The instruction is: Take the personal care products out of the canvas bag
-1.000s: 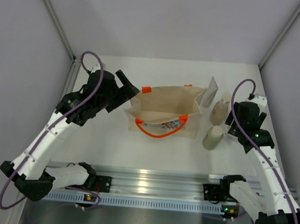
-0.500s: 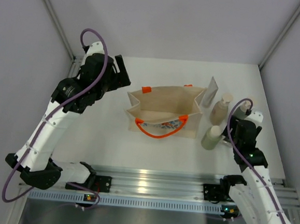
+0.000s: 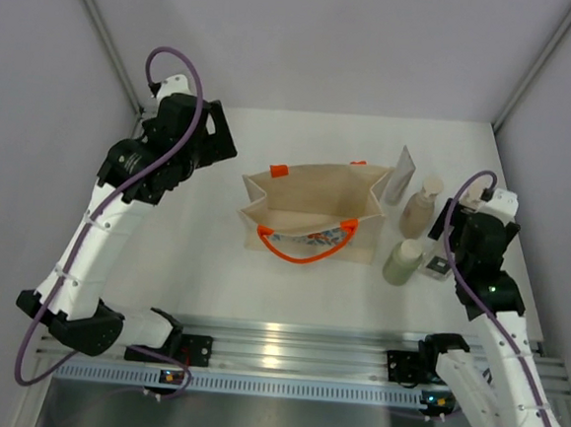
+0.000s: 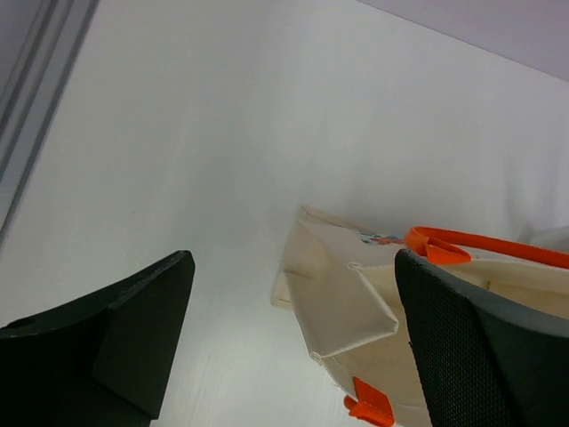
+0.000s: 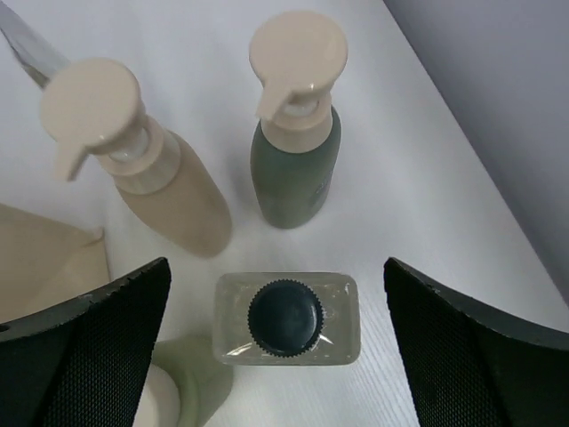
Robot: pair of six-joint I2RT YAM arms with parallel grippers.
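The canvas bag stands open mid-table, with orange handles; its left end shows in the left wrist view. Right of it stand the silvery tube, the tan bottle and the sage bottle. In the right wrist view the tan bottle, the grey-green bottle and the dark-lidded clear jar stand on the table. My right gripper is open above the jar, touching nothing. My left gripper is open and empty, left of the bag.
Grey walls close the table at the back and both sides. The right table edge runs close beside the bottles. A metal rail runs along the near edge.
My left gripper has drawn back from the bag's left end toward the far left. My right gripper is still above the jar; the jar now shows on the table.
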